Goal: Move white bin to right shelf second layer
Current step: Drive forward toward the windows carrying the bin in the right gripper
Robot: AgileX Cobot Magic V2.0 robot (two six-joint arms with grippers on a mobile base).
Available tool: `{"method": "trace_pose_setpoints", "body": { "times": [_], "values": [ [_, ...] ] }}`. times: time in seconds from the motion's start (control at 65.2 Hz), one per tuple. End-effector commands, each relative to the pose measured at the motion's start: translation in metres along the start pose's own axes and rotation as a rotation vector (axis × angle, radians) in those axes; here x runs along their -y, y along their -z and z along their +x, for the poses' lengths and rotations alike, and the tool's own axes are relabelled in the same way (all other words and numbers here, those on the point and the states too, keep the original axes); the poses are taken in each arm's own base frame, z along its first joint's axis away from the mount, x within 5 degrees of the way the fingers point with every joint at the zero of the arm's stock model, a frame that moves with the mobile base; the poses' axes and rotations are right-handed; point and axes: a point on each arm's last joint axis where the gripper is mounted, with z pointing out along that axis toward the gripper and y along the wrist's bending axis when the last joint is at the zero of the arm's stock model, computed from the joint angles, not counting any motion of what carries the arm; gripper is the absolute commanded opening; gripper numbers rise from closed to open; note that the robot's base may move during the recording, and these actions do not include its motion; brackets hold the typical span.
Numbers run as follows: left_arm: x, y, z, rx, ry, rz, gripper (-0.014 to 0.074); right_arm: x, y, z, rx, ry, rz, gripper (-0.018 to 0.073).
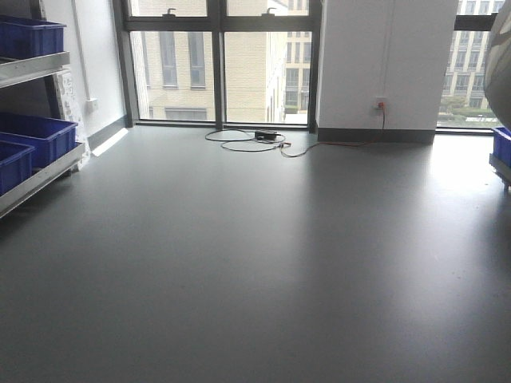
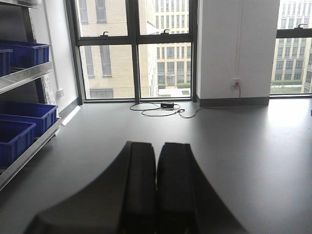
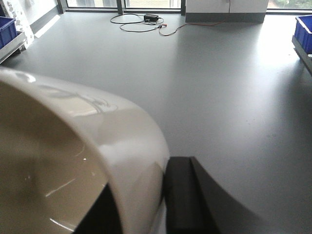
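Observation:
The white bin (image 3: 83,122) fills the lower left of the right wrist view, glossy cream, its mouth facing the camera, held above the grey floor. My right gripper (image 3: 146,183) is shut on the bin's wall, one dark finger (image 3: 183,195) outside and the other inside. A pale blurred curve at the front view's right edge looks like the same bin (image 1: 503,56). My left gripper (image 2: 156,146) is shut with nothing between its fingers, pointing across the floor. The right shelf second layer is out of view; only a low corner of the right rack (image 1: 501,169) shows.
A steel rack (image 1: 36,177) with blue crates (image 1: 36,136) lines the left wall. A blue crate (image 3: 303,28) sits on the right rack. A cable coil and power box (image 1: 254,139) lie on the floor by the windows. A white pillar (image 1: 383,64) stands ahead.

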Motion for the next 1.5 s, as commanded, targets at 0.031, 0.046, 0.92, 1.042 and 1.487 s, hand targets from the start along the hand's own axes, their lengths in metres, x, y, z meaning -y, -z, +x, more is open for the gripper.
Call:
{"method": "trace_pose_setpoints", "body": {
  "times": [0.031, 0.046, 0.92, 1.042, 1.487],
  "values": [
    [-0.0004, 0.0005, 0.0026, 0.067, 0.013, -0.006, 0.0085, -0.0004, 0.0041, -0.0199, 0.140, 0.005, 0.002, 0.0024],
    [-0.0004, 0.0005, 0.0026, 0.067, 0.013, -0.006, 0.0085, -0.0004, 0.0041, -0.0199, 0.140, 0.005, 0.002, 0.0024],
    [-0.0004, 0.0005, 0.0026, 0.067, 0.013, -0.006, 0.0085, -0.0004, 0.0041, -0.0199, 0.140, 0.005, 0.002, 0.0024],
    [-0.0004, 0.0005, 0.0026, 0.067, 0.013, -0.006, 0.0085, -0.0004, 0.0041, -0.0199, 0.140, 0.005, 0.002, 0.0024],
    [-0.0004, 0.0005, 0.0026, 0.067, 0.013, -0.006, 0.0085, -0.0004, 0.0041, -0.0199, 0.140, 0.005, 0.002, 0.0024]
  ]
}}
